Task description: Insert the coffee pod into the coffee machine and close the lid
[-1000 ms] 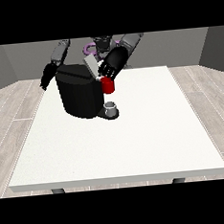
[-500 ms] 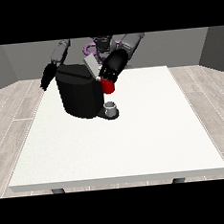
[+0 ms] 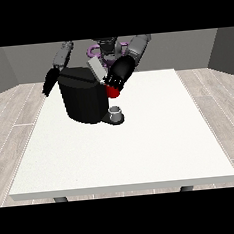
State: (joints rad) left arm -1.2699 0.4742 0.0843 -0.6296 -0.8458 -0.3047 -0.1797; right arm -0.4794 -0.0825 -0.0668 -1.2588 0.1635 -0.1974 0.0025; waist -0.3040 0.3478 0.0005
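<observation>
Inspection of station: black, drum-shaped coffee machine (image 3: 82, 99) is sitting at the table's twelve o'clock end, on the large white table (image 3: 122, 148). My hand at the view's right (image 3: 119, 72) is hovering at the machine's two o'clock, just above a red thing at the machine (image 3: 113, 91); whether its fingers are spread or pinching anything I cannot tell. My hand at the view's left (image 3: 50, 82) is hanging at the machine's nine o'clock, fingers pointing down, looking relaxed and holding nothing. A small grey cup-shaped thing (image 3: 116, 111) is resting at the machine's base, four o'clock side; I cannot confirm it as the pod. Grey lid flap (image 3: 97, 69) is standing raised. Risk, in my judgement: closing that lid off-line could jam it or shove the machine.
</observation>
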